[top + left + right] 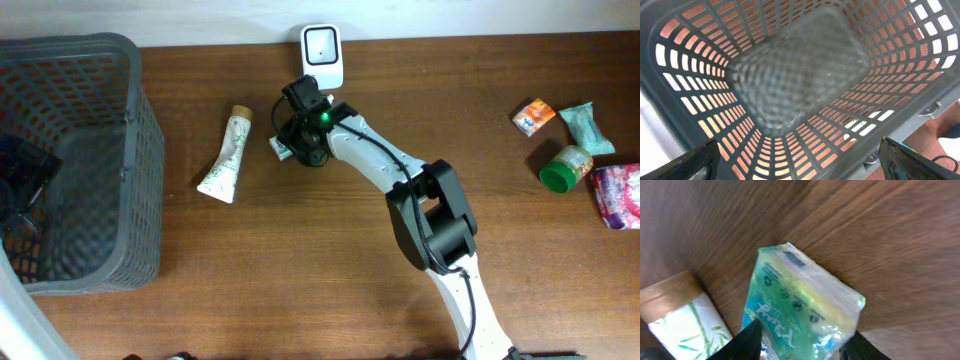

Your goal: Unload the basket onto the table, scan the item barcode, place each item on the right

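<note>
The item, a green and white tissue packet (800, 300), sits between the two fingers of my right gripper (800, 347), low over the wooden table. Both fingers flank its lower end, and blur hides whether they press on it. From overhead, only a corner of the packet (281, 148) shows beside the right gripper (292, 145), just in front of the white scanner (323, 52) at the table's back edge. No barcode is legible. My left gripper (800, 162) hangs open over the grey basket (805, 75), with nothing between its fingers.
A white tube with a bamboo print and cork-coloured cap (226, 155) lies left of the packet. The grey basket (140, 150) fills the left side. At the far right lie an orange packet (534, 116), a teal packet (582, 125), a green-lidded jar (566, 167) and a pink pack (620, 195).
</note>
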`<state>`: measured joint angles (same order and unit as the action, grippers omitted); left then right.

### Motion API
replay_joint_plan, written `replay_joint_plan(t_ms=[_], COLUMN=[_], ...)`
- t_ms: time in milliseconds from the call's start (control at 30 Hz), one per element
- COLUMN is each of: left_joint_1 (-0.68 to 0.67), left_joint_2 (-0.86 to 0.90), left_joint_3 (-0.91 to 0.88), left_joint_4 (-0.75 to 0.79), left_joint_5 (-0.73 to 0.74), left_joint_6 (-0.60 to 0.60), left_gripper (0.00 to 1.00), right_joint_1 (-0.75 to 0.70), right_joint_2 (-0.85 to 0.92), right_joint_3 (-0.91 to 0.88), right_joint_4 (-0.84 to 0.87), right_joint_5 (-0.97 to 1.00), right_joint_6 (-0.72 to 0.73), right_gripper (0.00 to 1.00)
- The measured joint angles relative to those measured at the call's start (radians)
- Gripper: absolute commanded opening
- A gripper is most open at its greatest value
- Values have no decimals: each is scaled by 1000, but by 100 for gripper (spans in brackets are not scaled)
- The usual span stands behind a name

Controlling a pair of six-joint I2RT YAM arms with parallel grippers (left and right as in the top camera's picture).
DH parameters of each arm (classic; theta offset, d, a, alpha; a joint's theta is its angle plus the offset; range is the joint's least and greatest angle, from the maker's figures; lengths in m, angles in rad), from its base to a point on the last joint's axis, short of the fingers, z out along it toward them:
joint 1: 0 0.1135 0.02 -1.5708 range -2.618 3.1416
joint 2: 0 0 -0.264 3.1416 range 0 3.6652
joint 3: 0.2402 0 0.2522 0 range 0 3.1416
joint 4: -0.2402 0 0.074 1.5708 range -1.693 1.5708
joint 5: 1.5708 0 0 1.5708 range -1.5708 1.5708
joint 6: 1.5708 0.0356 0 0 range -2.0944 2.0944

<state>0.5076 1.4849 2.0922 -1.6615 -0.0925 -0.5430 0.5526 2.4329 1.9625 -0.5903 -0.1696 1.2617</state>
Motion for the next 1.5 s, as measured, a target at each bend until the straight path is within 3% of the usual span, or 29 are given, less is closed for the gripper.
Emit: replay_joint_plan(t_ms=[33,100,167,300,400,500,633,733,967,1167,1500], left_joint_1=[0,0,0,0,0,0,0,0,0,0,0], left_joint_2=[0,0,0,0,0,0,0,0,0,0,0], left_joint_3=[0,0,0,0,0,0,0,0,0,0,0], left_joint_4=[1,1,1,1,1,1,1,0,0,1,1], left_joint_5=[0,0,0,0,0,0,0,0,0,0,0], left_joint_6=[0,0,0,0,0,0,0,0,0,0,0], left_gripper=[99,99,99,99,99,99,99,99,99,99,99], right_joint_1=[0,-1,-14,-172,-351,-429,-482,-519,-523,-523,-523], right_joint_2=[0,-5,-26,-68,-72,-74,-76,-78,-82,-82,-82], right_joint_3=[-9,-17,-16,-38,-40,-50,-115,-144,-290,-293,-293], right_joint_4=[10,10,-95,-307,-421,-502,-503,-518,-509,-517,-518], right_joint_5=[1,-9,-43,-229,-509,-818,-1049,-1101,-1205,-1331,-1348], right_joint_6=[-1,-73,-188,-777,-1282,-1522,-1648,-1720,-2078,-2126,-2120], right_gripper=[4,4,4,4,4,4,4,4,4,4,4])
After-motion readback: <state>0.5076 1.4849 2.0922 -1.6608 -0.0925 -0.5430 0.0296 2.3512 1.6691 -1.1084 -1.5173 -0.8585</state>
